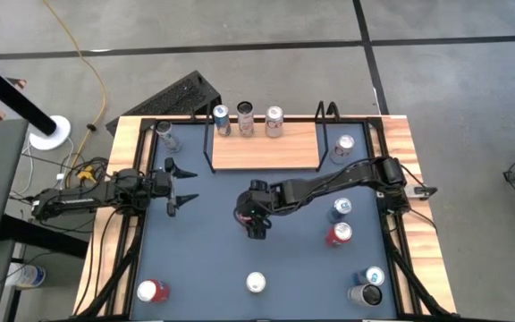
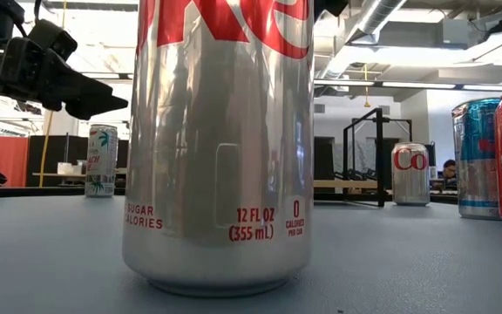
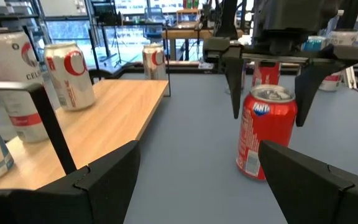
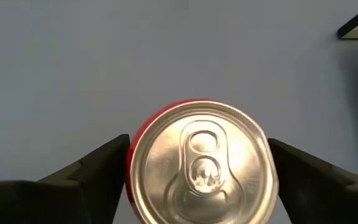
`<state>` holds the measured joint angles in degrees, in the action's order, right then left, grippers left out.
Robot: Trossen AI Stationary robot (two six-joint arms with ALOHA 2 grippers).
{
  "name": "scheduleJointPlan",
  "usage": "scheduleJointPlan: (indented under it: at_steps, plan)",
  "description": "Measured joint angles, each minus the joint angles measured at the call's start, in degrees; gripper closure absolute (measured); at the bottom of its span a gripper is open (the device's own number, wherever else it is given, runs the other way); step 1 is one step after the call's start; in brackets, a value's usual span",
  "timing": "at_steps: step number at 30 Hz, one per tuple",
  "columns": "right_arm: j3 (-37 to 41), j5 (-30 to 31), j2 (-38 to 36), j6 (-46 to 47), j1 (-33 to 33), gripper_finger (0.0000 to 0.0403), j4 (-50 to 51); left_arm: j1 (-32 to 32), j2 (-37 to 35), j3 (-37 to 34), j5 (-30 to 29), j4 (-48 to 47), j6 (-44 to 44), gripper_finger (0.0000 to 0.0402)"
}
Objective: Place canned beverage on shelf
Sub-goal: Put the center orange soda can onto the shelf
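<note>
Hanging over the red can [image 3: 266,138] mid-counter [image 1: 213,259], just in front of the shelf [image 1: 265,148], the right gripper [image 3: 268,93] has its fingers [image 4: 92,171] wide, one each side; prob. not touching yet. Left gripper [image 1: 182,185] waits open nr the counter's left side.

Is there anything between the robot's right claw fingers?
Yes, a red Fanta can stands upright between the right gripper fingers, one on each side. The left wrist view and right wrist view both show it.
</note>
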<state>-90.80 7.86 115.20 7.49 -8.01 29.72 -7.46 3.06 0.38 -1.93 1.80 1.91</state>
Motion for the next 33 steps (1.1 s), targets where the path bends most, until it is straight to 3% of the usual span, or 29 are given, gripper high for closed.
scheduleJointPlan:
  at_steps: [9, 23, 33]
  plan:
    - [-2.50, -0.55, -0.12, -0.15, 0.00, 0.0125, 2.02, 0.00, -0.02, 0.00, 0.02, 0.09, 0.00, 0.0083]
    - [-4.72, -0.66, -11.40, -8.30, 2.51, 0.0131, 14.47, 0.00, 0.16, 0.00, 0.02, 0.15, 0.00, 0.0083]
    - [-4.72, -0.85, -17.18, -11.17, 12.49, 0.0132, 25.90, 0.02, 0.29, 0.00, 0.02, 0.07, 0.00, 0.0083]
